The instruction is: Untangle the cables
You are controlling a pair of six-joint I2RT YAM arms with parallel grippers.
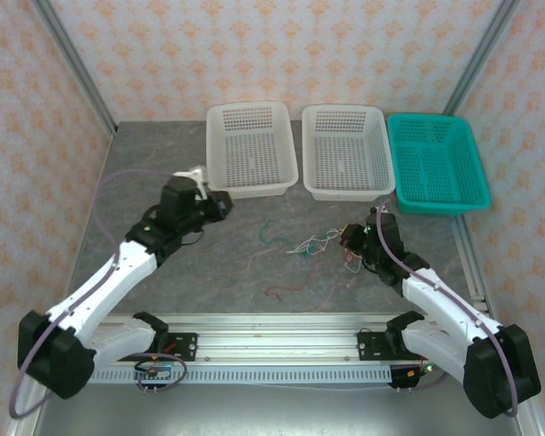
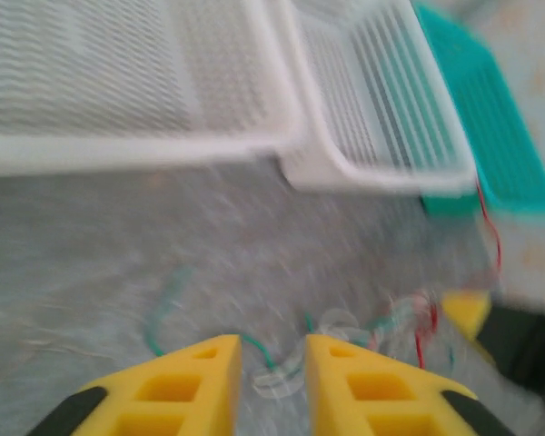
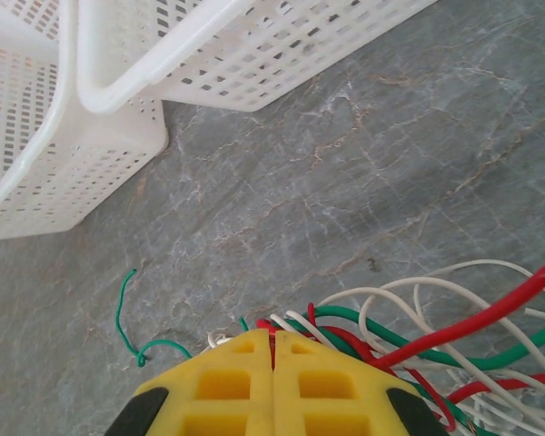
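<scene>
big grey marbled surface [image 1: 209, 282] with patterned walls round it. the left arm [image 1: 118, 272] reaches up toward the left white basket [image 1: 251, 150], and the right arm [image 1: 436, 295] comes in from the other side toward the middle. at the far edge there are three baskets in a row: that white one, a second white basket [image 1: 347, 152] just beside it, then a teal basket [image 1: 436, 163] on the right.

the cables [image 1: 313, 243] sit as a small clump of red, white and green wire in the middle of the surface, in front of the second white basket. the right jaws are at the clump's right end. in the right wrist view they're pressed together, with the cables [image 3: 418, 345] fanning out from the tips, so they're pinching the clump.

the left jaws are well apart from the clump, just beside the near rim of the left white basket. they're parted a little in the left wrist view, which is blurry, and the cables [image 2: 391, 322] lie ahead of them to the right.

a teal strand [image 1: 271, 234] runs out of the clump to the left. a faint reddish strand [image 1: 289, 291] runs from the clump toward the arm bases.
</scene>
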